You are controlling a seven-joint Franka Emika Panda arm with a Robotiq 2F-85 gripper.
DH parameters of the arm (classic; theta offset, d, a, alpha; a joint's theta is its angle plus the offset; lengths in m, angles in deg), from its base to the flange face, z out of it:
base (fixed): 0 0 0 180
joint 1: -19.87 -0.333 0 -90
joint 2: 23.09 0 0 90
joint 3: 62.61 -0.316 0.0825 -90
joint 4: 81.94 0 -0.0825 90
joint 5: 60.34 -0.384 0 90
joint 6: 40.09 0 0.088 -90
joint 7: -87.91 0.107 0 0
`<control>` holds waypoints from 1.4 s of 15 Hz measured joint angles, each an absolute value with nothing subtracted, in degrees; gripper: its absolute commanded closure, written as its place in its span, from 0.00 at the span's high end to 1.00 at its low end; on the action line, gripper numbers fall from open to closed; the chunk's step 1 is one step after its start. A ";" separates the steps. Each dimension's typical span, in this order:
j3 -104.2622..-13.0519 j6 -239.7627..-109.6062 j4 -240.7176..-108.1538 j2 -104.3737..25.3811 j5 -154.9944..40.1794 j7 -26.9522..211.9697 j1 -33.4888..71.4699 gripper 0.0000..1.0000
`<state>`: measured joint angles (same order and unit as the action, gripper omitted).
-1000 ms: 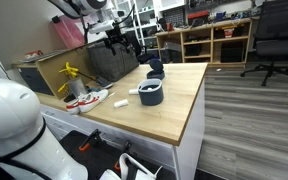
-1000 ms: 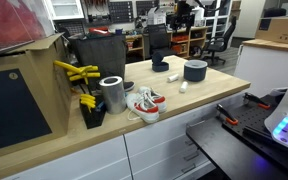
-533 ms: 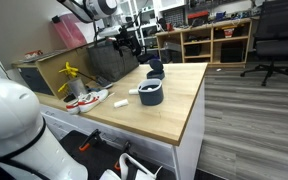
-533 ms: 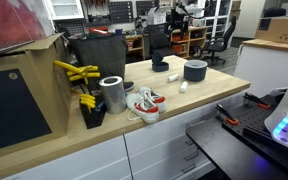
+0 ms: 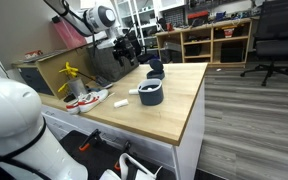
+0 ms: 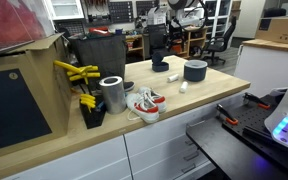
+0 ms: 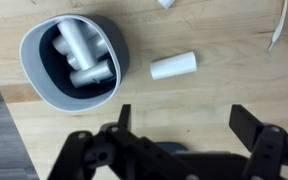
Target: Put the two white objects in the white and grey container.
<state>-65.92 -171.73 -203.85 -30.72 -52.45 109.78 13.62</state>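
The white and grey container (image 7: 29, 65) is sitting upright on the wooden table (image 7: 234, 95), its pale rim ringing a dark inside where at least two white cylindrical pieces are lying across each other; the short chunky white piece (image 7: 173, 66) is lying on the bare wood just beside the container, apart from its wall; in an exterior view a second small white piece (image 5: 120, 102) is resting farther from the container, too small to make out its shape; the gripper (image 7: 184, 130) is hovering above the table near the container, its jaws spread wide and gripping nothing; a smaller dark bowl (image 5: 155, 72) is standing near the container on the side toward the shelving (image 5: 209, 40), and a white-and-red shoe (image 5: 87, 98) is lying well apart from the container; an office chair (image 5: 274, 40) is standing beyond on a grey plank floor; the chunky piece is lying flat, its long axis running toward the container, one end facing the container's wall.
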 measured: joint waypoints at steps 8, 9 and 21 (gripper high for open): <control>-65.96 -171.86 -206.22 -33.57 -49.32 117.51 11.57 1.00; -66.00 -171.86 -206.32 -33.95 -49.35 117.51 11.35 1.00; -66.98 -171.72 -213.01 -34.63 -50.02 110.33 10.63 1.00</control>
<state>-66.98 -171.72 -213.01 -34.63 -50.02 110.33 10.63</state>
